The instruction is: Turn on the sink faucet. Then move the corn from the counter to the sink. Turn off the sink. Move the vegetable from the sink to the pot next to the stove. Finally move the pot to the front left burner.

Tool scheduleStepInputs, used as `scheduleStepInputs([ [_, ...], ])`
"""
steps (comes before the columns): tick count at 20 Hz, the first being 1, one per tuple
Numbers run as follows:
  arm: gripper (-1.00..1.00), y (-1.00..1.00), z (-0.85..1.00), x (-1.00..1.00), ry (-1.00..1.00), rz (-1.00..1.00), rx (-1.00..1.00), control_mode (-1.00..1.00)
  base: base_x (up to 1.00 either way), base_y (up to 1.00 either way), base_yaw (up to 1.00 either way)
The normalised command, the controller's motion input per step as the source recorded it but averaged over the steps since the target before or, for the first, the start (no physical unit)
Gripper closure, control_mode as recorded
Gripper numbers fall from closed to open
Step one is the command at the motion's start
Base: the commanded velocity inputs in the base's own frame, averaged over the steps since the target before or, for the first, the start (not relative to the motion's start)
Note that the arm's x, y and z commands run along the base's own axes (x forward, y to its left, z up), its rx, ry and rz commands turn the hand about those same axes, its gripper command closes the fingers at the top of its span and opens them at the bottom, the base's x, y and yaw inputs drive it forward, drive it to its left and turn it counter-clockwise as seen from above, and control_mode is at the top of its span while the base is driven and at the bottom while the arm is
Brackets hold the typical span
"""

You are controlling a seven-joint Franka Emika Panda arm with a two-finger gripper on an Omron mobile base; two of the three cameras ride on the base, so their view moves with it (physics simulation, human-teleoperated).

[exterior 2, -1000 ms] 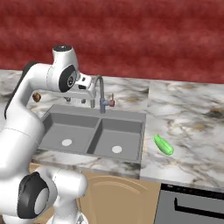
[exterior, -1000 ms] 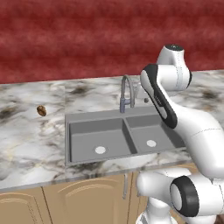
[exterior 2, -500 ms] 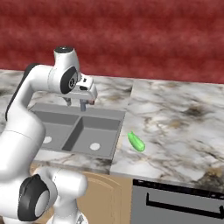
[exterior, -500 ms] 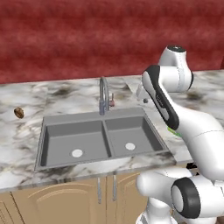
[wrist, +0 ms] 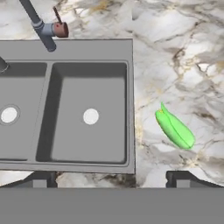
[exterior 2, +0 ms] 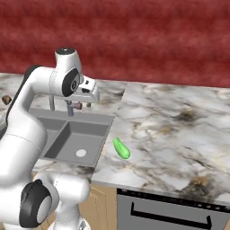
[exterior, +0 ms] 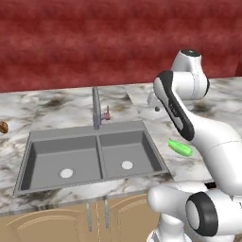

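Gripper (wrist: 112,177) spread wide, holding nothing, poised high to look down over work area. Corn (wrist: 175,128) right of centre in hand view, lying on counter (wrist: 175,57) just beside sink (wrist: 130,105) rim, within easy reach for drop into basin. Sink faucet (wrist: 41,24) upper left, reddish lever at side (water not discernible). Likely next: reach for faucet lever.

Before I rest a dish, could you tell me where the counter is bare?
Bare marble counter stretches right of the corn, up to the red wall. Both sink basins are empty. It is tighter behind the sink, around the faucet.
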Motion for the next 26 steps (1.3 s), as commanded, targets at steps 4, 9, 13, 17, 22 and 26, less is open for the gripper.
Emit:
scheduleStepInputs([
  [4, -1.00, 0.00, 0.00, 0.00, 0.00, 0.00, 0.00, 1.00, 0.55, -0.18, -0.02],
  [9, -1.00, 0.03, -0.01, 0.06, 0.00, -0.01, 0.00, -1.00, 0.44, 0.18, -0.07],
  [13, -1.00, 0.16, -0.14, 0.25, -0.05, -0.01, 0.00, -1.00, 0.00, 0.00, 0.00],
  [17, -1.00, 0.26, -0.35, 0.00, -0.30, 0.03, 0.02, -1.00, 0.00, 0.00, 0.00],
  [22, -1.00, 0.06, -0.33, 0.00, -0.41, 0.20, 0.12, -1.00, 0.00, 0.00, 0.00],
  [26, -1.00, -0.14, -0.25, 0.11, -0.33, 0.37, 0.17, -1.00, 0.00, 0.00, 0.00],
])
